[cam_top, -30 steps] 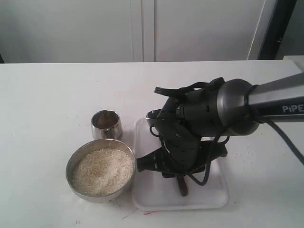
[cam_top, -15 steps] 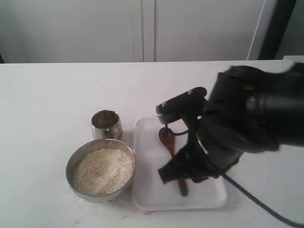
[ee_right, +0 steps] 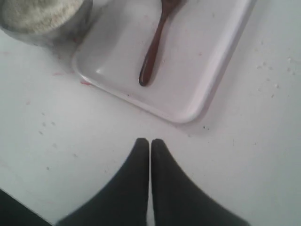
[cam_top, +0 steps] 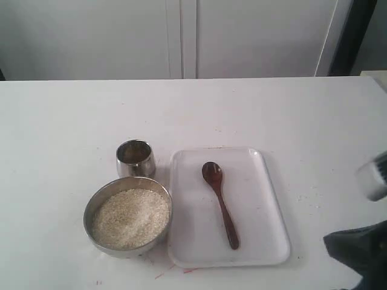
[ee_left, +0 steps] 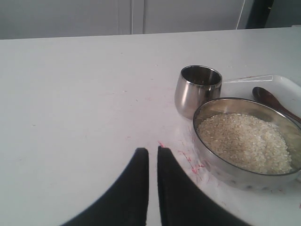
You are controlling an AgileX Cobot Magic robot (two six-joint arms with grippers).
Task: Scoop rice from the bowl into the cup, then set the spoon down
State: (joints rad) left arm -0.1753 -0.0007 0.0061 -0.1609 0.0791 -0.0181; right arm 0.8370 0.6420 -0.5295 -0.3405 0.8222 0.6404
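Spoon (cam_top: 220, 204) lies flat on the white tray (cam_top: 260, 199), scoop at the far end, nothing gripping it. Rice (cam_top: 130, 217) is in the bowl (cam_top: 126, 251) left of the tray, cup (cam_top: 135, 159) just behind it. Right gripper (ee_right: 150, 146) jaws closed, empty, over the table beside the tray. Left gripper (ee_left: 152, 153) jaws slightly open, empty.

Exterior view: right arm (cam_top: 357, 251) blurred, cropped at right edge; cup (cam_top: 135, 164) contents indiscernible. Right wrist view: spoon (ee_right: 153, 49) scoop and bowl (ee_right: 56, 34) cut off by frame edge.

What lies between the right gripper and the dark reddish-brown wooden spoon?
In the right wrist view, only a bare strip of white table and the near edge of the white rectangular tray separate the right gripper from the dark reddish-brown wooden spoon.
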